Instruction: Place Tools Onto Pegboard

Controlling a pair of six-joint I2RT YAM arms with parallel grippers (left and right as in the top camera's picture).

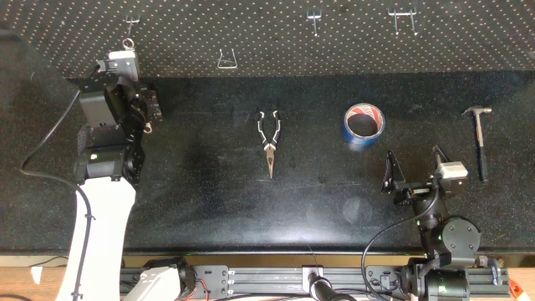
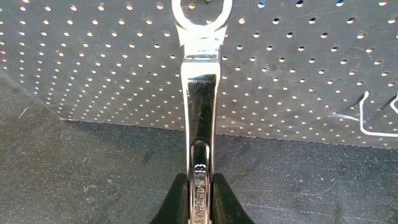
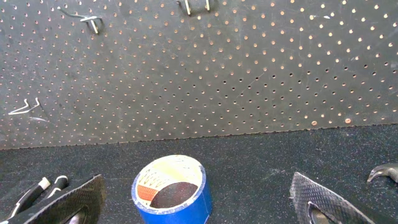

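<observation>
My left gripper (image 2: pixel 200 200) is shut on the shank of a chrome combination wrench (image 2: pixel 200 112). The wrench stands upright with its ring end (image 2: pixel 202 12) up against the black pegboard (image 2: pixel 298 81). From above, the left gripper (image 1: pixel 125 57) is at the pegboard's left part, the wrench ring (image 1: pixel 128 42) just below a hook (image 1: pixel 132 18). Needle-nose pliers (image 1: pixel 268 138), a blue tape roll (image 1: pixel 364 124) and a hammer (image 1: pixel 479 138) lie on the black mat. My right gripper (image 1: pixel 413 156) stands open near the front, just in front of the tape roll (image 3: pixel 172 190) and to its right.
Wire hooks hang on the pegboard: a loop hook (image 1: pixel 226 58), a double hook (image 1: pixel 313 17) and another (image 1: pixel 403 17). The pliers' handles (image 3: pixel 37 190) and the hammer head (image 3: pixel 384 173) flank the right gripper's fingers (image 3: pixel 74 199). A black cable (image 1: pixel 50 134) trails beside the left arm.
</observation>
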